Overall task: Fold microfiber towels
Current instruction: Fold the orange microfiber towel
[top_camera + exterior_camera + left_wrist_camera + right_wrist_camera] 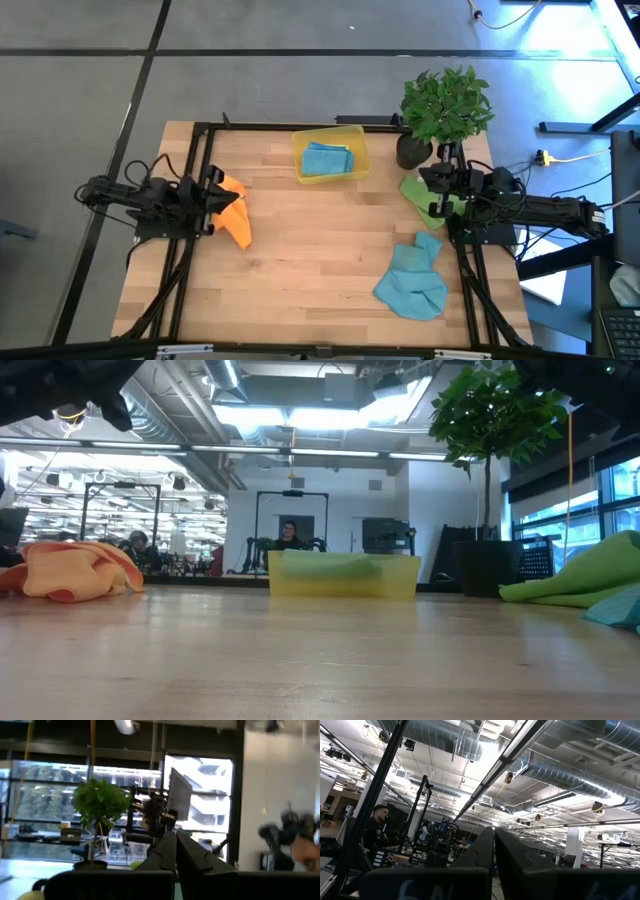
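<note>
High view shows a wooden table [300, 260] with both arms drawn back to its sides. At the left edge the left gripper [213, 192] hangs with its fingers pressed together and nothing between them, just beside the orange towel [235, 215], which lies crumpled with a yellow towel [75, 572]; in the low view these two make one soft heap at the left. At the right edge the right gripper [437, 180] is above the green towel [425, 195], and its own wrist view shows the two fingers [480, 850] clenched against each other, holding nothing. The green towel lies bunched near the potted plant [445, 105] at the far right corner. One teal-blue towel [415, 282] lies loose and unfolded on the near right part of the table, well apart from both grippers. Another teal-blue towel [328, 160] lies inside the yellow bin [357, 133] at the far middle. A person [376, 832] is seen in the room behind.
</note>
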Robot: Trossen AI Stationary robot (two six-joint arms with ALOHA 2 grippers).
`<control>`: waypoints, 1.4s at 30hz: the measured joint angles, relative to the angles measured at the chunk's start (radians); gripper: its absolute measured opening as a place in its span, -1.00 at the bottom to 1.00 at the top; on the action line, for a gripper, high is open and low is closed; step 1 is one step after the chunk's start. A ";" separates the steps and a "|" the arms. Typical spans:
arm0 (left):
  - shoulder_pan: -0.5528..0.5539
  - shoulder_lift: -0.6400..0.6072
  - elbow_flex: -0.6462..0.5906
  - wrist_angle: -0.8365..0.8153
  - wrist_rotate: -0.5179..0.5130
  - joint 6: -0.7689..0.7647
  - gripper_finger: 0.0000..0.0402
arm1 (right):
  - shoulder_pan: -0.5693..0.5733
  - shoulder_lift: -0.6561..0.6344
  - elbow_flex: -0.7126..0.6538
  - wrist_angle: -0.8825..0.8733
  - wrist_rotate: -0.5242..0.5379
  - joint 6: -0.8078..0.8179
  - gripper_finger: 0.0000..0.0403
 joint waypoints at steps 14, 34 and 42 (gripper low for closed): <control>0.001 0.295 0.220 0.107 -0.072 -0.023 -1.00 | 0.002 0.000 -0.001 -0.017 0.001 0.036 -0.93; -0.023 0.818 0.439 0.064 -0.151 0.026 -1.00 | 0.002 0.000 -0.001 -0.050 0.001 0.004 -0.92; -0.023 0.766 0.509 -0.086 -0.220 0.005 -0.88 | 0.002 0.000 -0.001 -0.050 0.001 0.003 -0.92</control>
